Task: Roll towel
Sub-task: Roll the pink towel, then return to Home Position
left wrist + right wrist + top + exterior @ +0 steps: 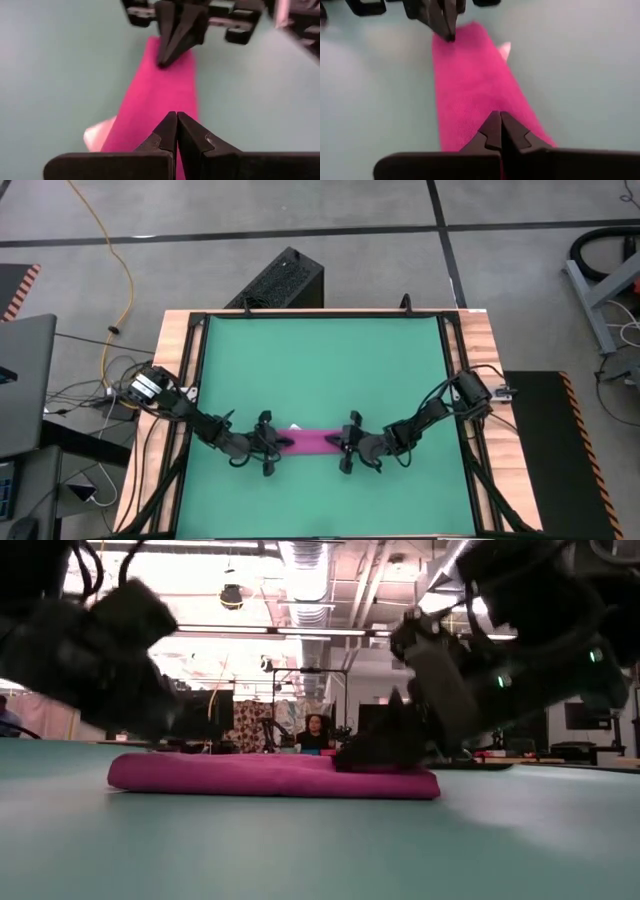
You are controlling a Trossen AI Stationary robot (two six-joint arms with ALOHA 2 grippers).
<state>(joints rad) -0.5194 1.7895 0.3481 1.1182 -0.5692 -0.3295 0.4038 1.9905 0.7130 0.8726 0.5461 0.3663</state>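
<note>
The towel (312, 441) lies on the green mat as a narrow magenta strip, folded or rolled flat, running left to right. Its small white tag (505, 48) sticks out on the far side near the left end. My left gripper (281, 443) is shut at the towel's left end, low over it. My right gripper (343, 443) is shut at the right end. Each wrist view looks along the strip to the other gripper at the far end. My left gripper has its shut tips (450, 36) at the towel's left end, slanting down from the table's left; I cannot tell whether they touch the cloth. My right gripper rests its shut fingertips (385, 752) on the top of the towel near its right end (405, 776). It slants down from the table's right, along the strip. The towel lies flat on the mat under them.
The green mat (320, 360) has free room on the far and near sides of the towel. A black frame and wooden borders edge it. A black box (285, 280) stands beyond the far edge. A person (315, 732) sits in the room behind.
</note>
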